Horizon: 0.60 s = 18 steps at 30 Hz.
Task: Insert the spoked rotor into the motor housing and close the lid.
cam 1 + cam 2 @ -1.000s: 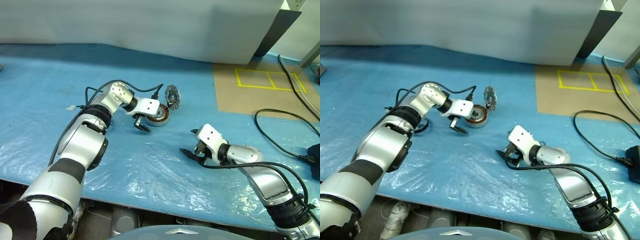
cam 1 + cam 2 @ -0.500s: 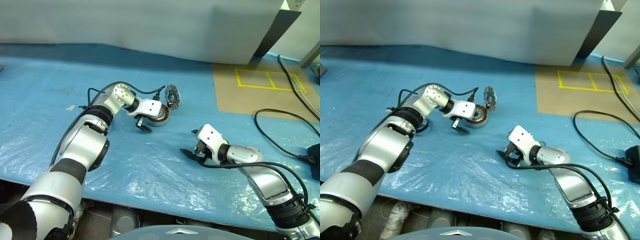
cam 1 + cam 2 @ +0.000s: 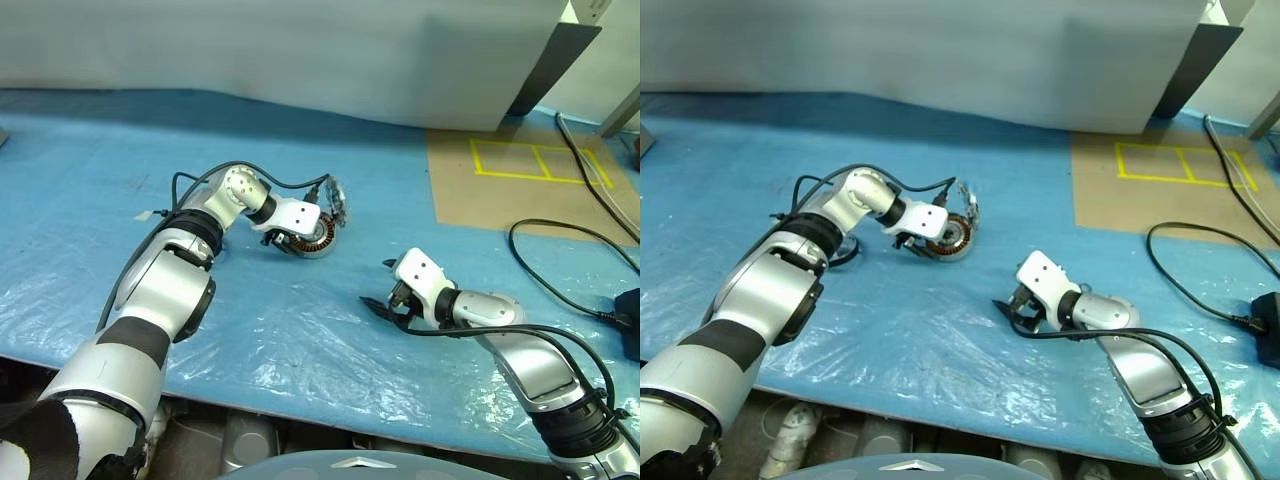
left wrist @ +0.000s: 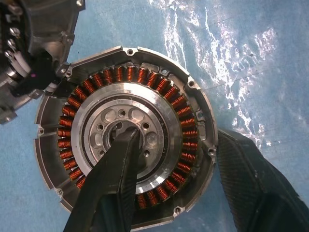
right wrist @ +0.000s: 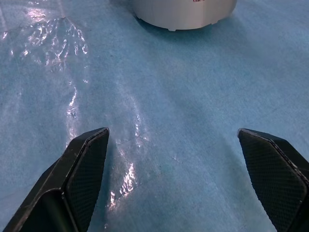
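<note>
Blue sheet: crinkled plastic [image 3: 300, 330] covers the table under the housing, and it looks slick.
Housing: the round silver motor housing [image 4: 193, 96] lies flat on the sheet with its copper windings [image 4: 190, 145] and metal hub facing up.
Lid: the lid [image 3: 338, 203] stands raised at the housing's far rim, leaning over the open face.
Left claw: the left gripper [image 4: 176, 145] is closed partway on the housing's rim. One finger hangs over the hub and the other sits just outside the housing's rim.
Right claw: the right gripper [image 5: 171, 133] is released, jaws wide. It hovers low over bare sheet, well apart from the housing on its near side.
Risk, windings: as the jaws squeeze across the rim, the inner finger could scrape the copper.
Risk, sliding: a sideways pull would likely skate the housing across the plastic.
Risk, lid: a nudge may drop the lid shut on the finger, or shut it over the still-bare windings.
</note>
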{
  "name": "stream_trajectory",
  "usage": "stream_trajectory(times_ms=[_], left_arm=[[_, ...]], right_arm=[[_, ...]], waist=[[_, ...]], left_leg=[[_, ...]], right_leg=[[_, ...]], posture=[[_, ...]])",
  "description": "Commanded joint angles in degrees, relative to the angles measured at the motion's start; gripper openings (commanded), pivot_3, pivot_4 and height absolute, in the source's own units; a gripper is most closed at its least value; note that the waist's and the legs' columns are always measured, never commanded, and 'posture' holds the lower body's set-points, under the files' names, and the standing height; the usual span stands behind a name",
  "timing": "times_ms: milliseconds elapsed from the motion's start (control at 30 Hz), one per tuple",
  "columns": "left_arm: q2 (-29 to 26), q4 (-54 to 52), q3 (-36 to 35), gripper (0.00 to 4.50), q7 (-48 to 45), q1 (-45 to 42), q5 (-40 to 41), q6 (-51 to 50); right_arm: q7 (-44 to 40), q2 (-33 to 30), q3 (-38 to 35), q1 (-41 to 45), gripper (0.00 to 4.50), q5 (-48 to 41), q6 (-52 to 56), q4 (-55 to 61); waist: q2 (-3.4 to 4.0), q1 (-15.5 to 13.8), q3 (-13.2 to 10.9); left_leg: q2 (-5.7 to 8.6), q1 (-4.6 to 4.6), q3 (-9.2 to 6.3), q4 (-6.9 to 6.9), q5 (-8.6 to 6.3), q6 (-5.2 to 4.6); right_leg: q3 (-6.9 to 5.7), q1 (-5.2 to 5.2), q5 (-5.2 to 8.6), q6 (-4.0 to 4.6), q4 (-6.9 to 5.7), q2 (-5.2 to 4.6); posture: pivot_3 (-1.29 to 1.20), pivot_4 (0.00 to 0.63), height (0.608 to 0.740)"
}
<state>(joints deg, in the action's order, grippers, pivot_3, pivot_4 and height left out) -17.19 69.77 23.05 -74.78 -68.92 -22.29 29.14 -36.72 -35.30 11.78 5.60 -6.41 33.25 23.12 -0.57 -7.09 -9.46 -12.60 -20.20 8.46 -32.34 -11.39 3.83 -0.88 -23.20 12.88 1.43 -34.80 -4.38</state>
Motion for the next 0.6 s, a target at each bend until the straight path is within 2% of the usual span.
stream_trajectory(times_ms=[33,133,233,367,500,600], left_arm=[[1.66,-2.76,-2.15,2.14,-3.33,2.2,3.85,-6.47],[3.1,-12.41,-4.04,2.14,-6.59,6.13,8.12,-18.15],[2.48,-29.54,-3.58,2.14,-9.34,13.35,10.81,-32.27],[0.33,-47.7,-1.6,2.14,-7.74,20.24,9.76,-48.19],[-0.34,-54.64,-0.49,2.14,-2.83,20.29,7.91,-62.18],[-0.17,-58.3,0.22,2.14,-2.89,19.36,10.13,-72.37]], right_arm=[[0.13,0.75,-3.05,-0.03,4.5,-2.29,1.24,3.17],[-0.1,0.34,-3.41,-0.26,4.5,-2.2,1.06,2.88],[-0.11,0.37,-3.28,-0.53,4.5,-2.03,0.76,2.55],[-0.06,0.64,-2.84,-0.9,4.5,-2.04,0.82,2.52],[-0.9,0.23,-2.11,-2.22,4.5,-1.99,0.41,2.58],[-1.43,0.09,-1.79,-2.68,4.5,-1.68,-0.19,2.22]], waist=[[0.0,0.0,0.0],[0.01,-0.16,0.0],[0.01,-0.12,0.0],[0.03,0.08,0.0],[0.14,0.3,-0.05],[0.24,0.97,-0.1]], left_leg=[[0.0,0.04,0.02,0.01,0.0,0.0],[0.02,0.06,0.05,0.05,0.0,0.0],[0.05,0.01,0.05,0.13,0.0,0.0],[-0.04,0.01,0.06,0.23,0.0,-0.01],[-0.13,0.01,0.07,0.26,0.0,-0.01],[-0.11,0.03,0.11,0.2,0.0,-0.01]], right_leg=[[0.04,0.0,0.02,0.04,-0.01,0.0],[0.07,0.0,0.03,0.05,-0.01,0.0],[0.05,0.0,0.06,0.1,0.01,-0.04],[-0.05,-0.02,0.12,0.21,0.01,-0.01],[-0.12,-0.04,0.18,0.31,0.03,0.04],[-0.09,-0.04,0.19,0.32,0.08,0.03]], posture=[[0.0,0.15,0.74],[0.0,0.15,0.74],[0.0,0.15,0.74],[0.0,0.15,0.74],[0.0,0.15,0.74],[0.0,0.15,0.74]])
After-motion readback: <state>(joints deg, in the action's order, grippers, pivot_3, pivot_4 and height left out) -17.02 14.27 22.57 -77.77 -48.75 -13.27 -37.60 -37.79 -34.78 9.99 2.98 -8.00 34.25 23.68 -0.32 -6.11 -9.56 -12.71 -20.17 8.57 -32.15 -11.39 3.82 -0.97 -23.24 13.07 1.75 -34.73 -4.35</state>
